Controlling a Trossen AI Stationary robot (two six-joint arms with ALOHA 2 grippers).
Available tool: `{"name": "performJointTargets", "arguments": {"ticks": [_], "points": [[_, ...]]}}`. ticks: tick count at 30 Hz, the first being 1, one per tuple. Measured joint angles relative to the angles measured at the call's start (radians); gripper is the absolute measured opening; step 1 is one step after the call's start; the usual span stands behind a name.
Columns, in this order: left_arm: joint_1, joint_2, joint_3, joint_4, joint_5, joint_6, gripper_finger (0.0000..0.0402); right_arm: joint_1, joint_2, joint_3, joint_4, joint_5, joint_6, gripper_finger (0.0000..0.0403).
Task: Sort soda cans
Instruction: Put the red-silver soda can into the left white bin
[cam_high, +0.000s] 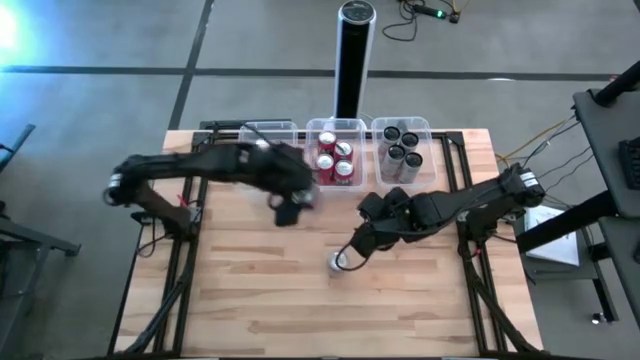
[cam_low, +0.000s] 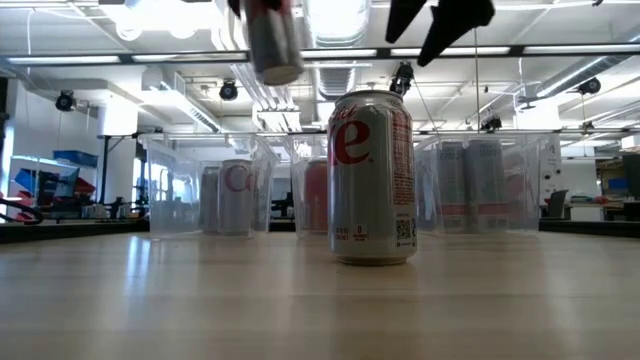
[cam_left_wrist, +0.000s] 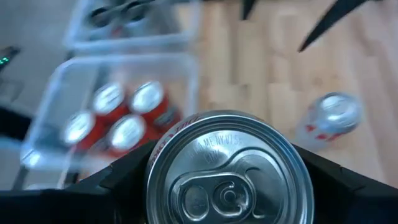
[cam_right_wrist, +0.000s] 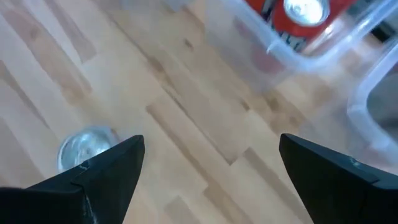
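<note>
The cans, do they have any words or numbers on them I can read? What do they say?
"e": a big red letter, the end of a cut-off word, on the silver can standing on the table.
Stamped writing on the top of the can in the left gripper: "ME NY" can be read, the rest is unclear.
Small print and square code on the silver can: too small.

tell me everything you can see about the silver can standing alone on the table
The silver can stands upright on the bare wooden table, in front of the three clear bins. Its body looks like shiny aluminium with red lettering, small print and a code patch near the base; its top is silver. The right gripper hangs open just above it, not touching. Nothing else touches it.
</note>
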Motion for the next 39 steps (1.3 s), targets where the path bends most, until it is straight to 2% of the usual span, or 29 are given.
{"name": "performJointTargets", "arguments": {"ticks": [5,11,15,24,26,39], "points": [[0.05,-0.145,-0.084,-0.05,-0.109,-0.058,0.0284,-0.038,0.0,0.0,0.095,0.001,-0.084,0.0368],[0.123,-0.297,-0.31,-0.039,-0.21,-0.081,0.0284,-0.044,0.0,0.0,0.126,-0.005,-0.111,0.0368],[0.19,-0.362,-0.445,0.012,-0.22,-0.083,0.0284,-0.044,0.0,0.0,0.126,-0.014,-0.111,0.0368],[0.343,-0.348,-0.606,0.136,-0.197,-0.1,0.0284,-0.046,0.0,0.0,0.126,-0.028,-0.105,0.0368],[0.366,-0.329,-0.621,0.171,-0.16,-0.1,0.0284,-0.046,0.0,0.0,0.126,-0.028,-0.095,0.0368],[0.458,-0.199,-0.68,0.254,-0.106,-0.126,0.0284,-0.044,0.0,-0.002,0.127,-0.028,-0.037,0.0368]]}}
